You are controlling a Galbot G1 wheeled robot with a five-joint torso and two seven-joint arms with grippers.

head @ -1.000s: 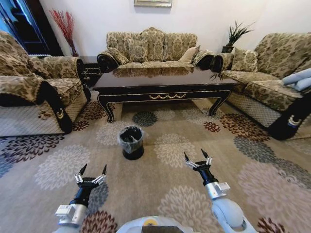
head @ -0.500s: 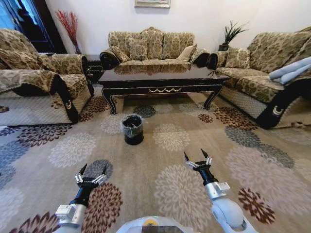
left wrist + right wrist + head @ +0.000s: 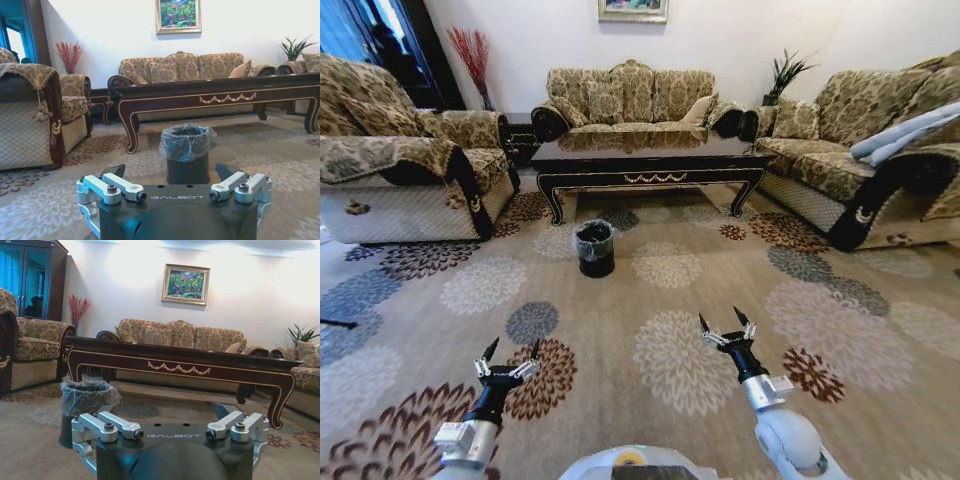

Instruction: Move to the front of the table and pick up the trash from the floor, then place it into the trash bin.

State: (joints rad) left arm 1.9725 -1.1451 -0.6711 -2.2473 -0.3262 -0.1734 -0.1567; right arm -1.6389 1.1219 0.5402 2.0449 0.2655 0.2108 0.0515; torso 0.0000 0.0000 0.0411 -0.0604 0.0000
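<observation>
The dark-brown table [image 3: 650, 158] stands far ahead, between the sofas, on the flower-patterned carpet floor [image 3: 670, 345]. The small black trash bin [image 3: 595, 248] with its clear liner stands on the carpet just in front of the table, also seen as the trash bin [image 3: 186, 149] and the trash bin [image 3: 84, 399]. No trash is in view on the floor. My left gripper [image 3: 507, 352] and right gripper [image 3: 725, 322] hover low over the carpet, both open and holding nothing, well short of the bin. The table [image 3: 215, 92] fronts the left wrist view and the table [image 3: 175, 362] the right wrist view.
A patterned armchair [image 3: 400, 175] stands at the left, a sofa [image 3: 630, 95] behind the table, another sofa [image 3: 860, 150] at the right with a blue-grey cloth [image 3: 905, 132] on it. A dark side cabinet [image 3: 518, 135] sits in the back-left corner. Wide open carpet lies between me and the bin.
The whole head view has shifted: table, bin and sofas now look smaller and farther away, so the camera has backed off. Both grippers hold the same open pose.
</observation>
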